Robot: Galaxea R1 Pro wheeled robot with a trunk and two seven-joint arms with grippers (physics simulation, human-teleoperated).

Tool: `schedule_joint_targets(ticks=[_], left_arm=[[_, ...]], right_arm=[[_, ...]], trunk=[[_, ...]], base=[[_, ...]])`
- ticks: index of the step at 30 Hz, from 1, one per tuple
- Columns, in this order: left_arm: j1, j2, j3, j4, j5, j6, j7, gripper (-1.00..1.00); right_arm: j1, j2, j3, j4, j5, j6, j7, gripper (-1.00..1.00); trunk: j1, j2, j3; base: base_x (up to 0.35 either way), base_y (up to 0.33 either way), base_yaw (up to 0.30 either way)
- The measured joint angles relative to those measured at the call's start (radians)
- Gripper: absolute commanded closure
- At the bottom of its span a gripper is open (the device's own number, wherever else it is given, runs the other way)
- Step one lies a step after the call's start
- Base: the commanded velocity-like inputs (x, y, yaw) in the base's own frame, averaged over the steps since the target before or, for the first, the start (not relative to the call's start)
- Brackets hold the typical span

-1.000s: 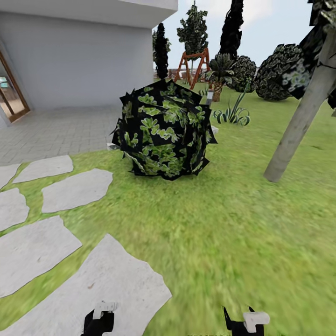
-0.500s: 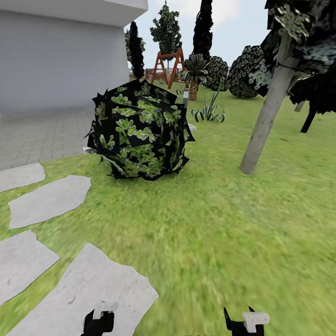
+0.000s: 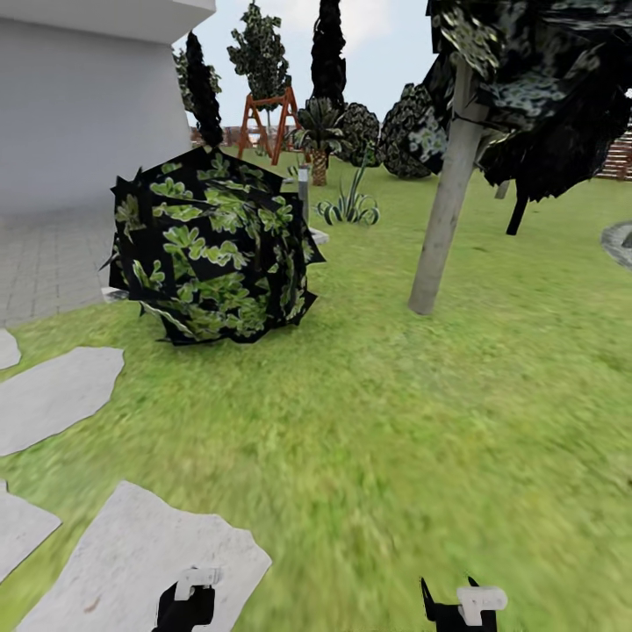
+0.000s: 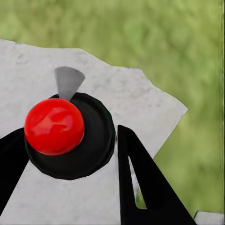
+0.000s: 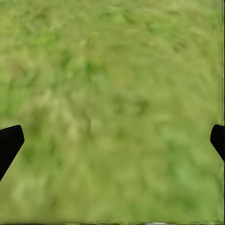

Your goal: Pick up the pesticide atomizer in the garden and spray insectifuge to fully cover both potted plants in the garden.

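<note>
Lawn [image 3: 421, 421] with stepping stones [image 3: 53, 399], round leafy bush [image 3: 211, 250] and tree trunk [image 3: 443, 211] ahead; atomizer between the left gripper's fingers, potted plants nowhere seen; left gripper [image 4: 65, 154] and right gripper [image 5: 112, 138] both spread wide, holding nothing.

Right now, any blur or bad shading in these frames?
Head view: near grass smeared, far trees sharp; bush renders mostly black between its leaves. Right wrist view: grass is a soft blur. Left wrist view: stone edges crisp, grass behind soft.
</note>
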Motion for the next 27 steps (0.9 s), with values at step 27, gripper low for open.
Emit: schedule_joint_targets(ticks=[27], left_arm=[[0.000, 0.000, 0.000, 0.002, 0.000, 0.000, 0.000, 1.00]], right_arm=[[0.000, 0.000, 0.000, 0.000, 0.000, 0.000, 0.000, -1.00]], trunk=[[0.000, 0.000, 0.000]], base=[[0.000, 0.000, -0.300]])
